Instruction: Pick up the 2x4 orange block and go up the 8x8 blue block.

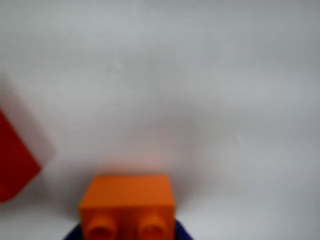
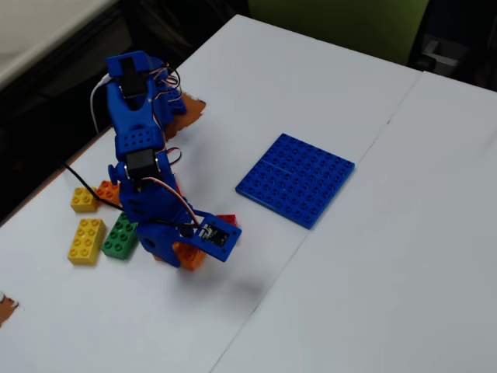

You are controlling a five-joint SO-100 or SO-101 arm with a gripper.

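Observation:
In the wrist view the 2x4 orange block (image 1: 127, 205) fills the bottom centre. I see it end-on, two studs showing, with the dark blue jaws at either side of it. My gripper (image 1: 127, 234) is shut on it. In the fixed view the gripper (image 2: 186, 255) holds the orange block (image 2: 191, 257) just above the white table, casting a shadow to its right. The 8x8 blue block (image 2: 296, 179) lies flat on the table, well to the right of and beyond the gripper. It is out of the wrist view.
A red brick (image 1: 12, 162) lies at the left edge of the wrist view and shows beside the gripper in the fixed view (image 2: 227, 221). A green brick (image 2: 120, 235), a long yellow brick (image 2: 85, 239), a small yellow brick (image 2: 84, 200) and a small orange brick (image 2: 109, 190) lie left of the arm.

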